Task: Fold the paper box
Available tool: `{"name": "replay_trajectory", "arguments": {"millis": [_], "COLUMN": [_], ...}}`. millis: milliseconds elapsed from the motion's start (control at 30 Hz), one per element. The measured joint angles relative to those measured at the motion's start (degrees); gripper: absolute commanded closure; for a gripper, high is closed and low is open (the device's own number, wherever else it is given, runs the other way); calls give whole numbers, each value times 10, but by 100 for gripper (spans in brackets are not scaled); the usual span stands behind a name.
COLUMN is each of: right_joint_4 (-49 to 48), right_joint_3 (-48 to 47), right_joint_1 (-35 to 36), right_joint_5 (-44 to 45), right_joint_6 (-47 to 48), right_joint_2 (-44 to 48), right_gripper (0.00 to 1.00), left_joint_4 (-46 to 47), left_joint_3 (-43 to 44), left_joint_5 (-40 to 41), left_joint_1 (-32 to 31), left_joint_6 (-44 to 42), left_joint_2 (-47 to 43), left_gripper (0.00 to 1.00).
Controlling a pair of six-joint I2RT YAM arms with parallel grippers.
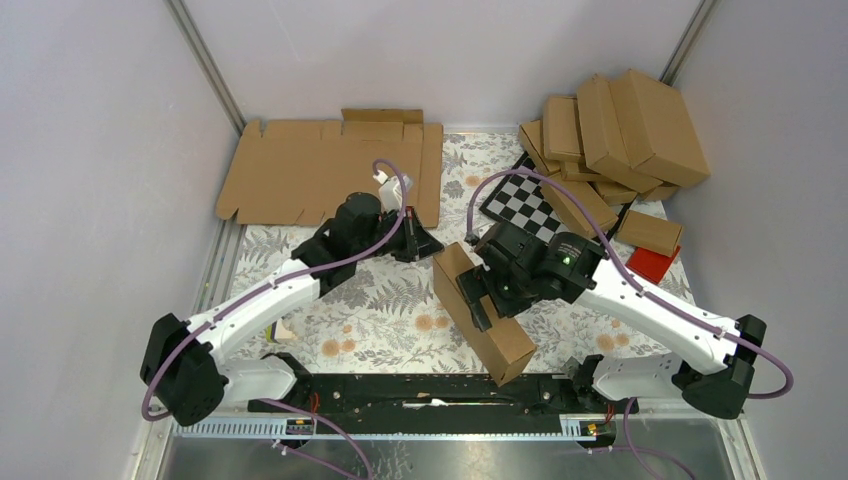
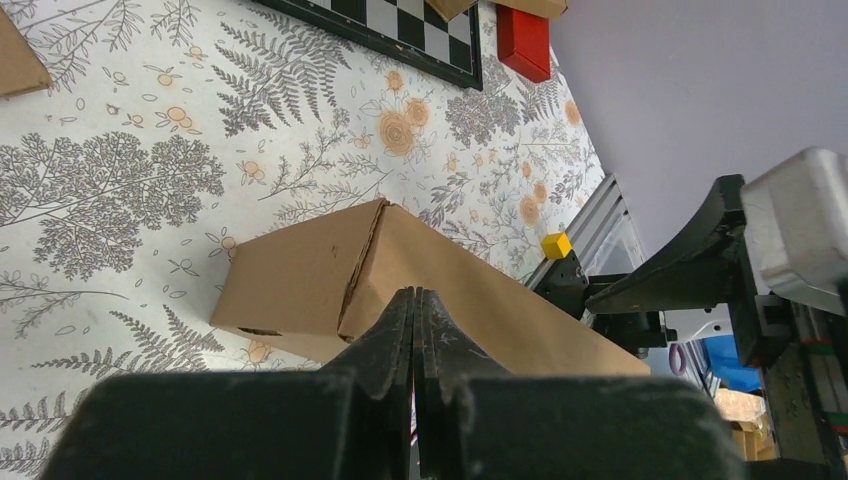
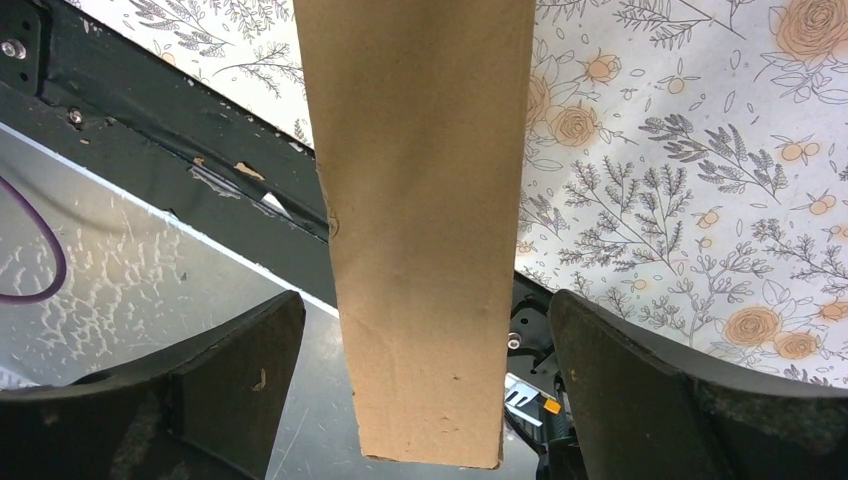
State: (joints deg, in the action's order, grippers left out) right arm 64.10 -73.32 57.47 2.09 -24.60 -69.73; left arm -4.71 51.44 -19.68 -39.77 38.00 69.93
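Though folded shut, paper box [image 1: 505,345] plain brown, long and slim.

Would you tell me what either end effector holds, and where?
Nothing: the left end effector is shut empty; the right end effector stands open around the folded brown cardboard box, untouched.

Floral-print table [image 1: 380,310] with flat cardboard sheet [image 1: 320,170], folded paper box [image 1: 483,312], checkered board [image 1: 525,205], red block [image 1: 652,265], box pile [image 1: 620,135].

Paper box [image 3: 415,230]: matt cardboard, smooth faces. Table cover [image 2: 120,180]: matt floral print. Base rail [image 3: 190,150]: scuffed black metal.
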Motion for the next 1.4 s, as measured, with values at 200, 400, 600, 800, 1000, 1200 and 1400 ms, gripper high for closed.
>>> {"name": "replay_trajectory", "arguments": {"millis": [200,400,600,800,1000,1200,1400], "right_joint_4": [-1,0,3,26,22,-150,-517], "right_joint_3": [2,14,6,-83,-184,-202,-136], "right_joint_1": [6,7,9,9,9,-26,-174], "right_joint_5": [3,21,58,160,366,572,622], "right_joint_6": [-8,-11,2,40,119,341,647], "right_joint_2": [-3,-14,-28,-72,-122,-151,-128], "right_gripper": [0,12,32,56,76,81,83], "left_joint_4": [9,61,7,-60,-61,-61,-58], "left_joint_3": [-16,-53,-46,-42,-88,-123,-130], "left_joint_5": [4,-3,22,84,152,171,165], "left_joint_1": [0,1,1,1,3,4,4], "left_joint_6": [-3,11,-10,-42,-53,-54,-54], "left_joint_2": [-16,-4,-40,-138,-242,-255,-240], "left_gripper": [100,100,64,39,35,33,33]}}
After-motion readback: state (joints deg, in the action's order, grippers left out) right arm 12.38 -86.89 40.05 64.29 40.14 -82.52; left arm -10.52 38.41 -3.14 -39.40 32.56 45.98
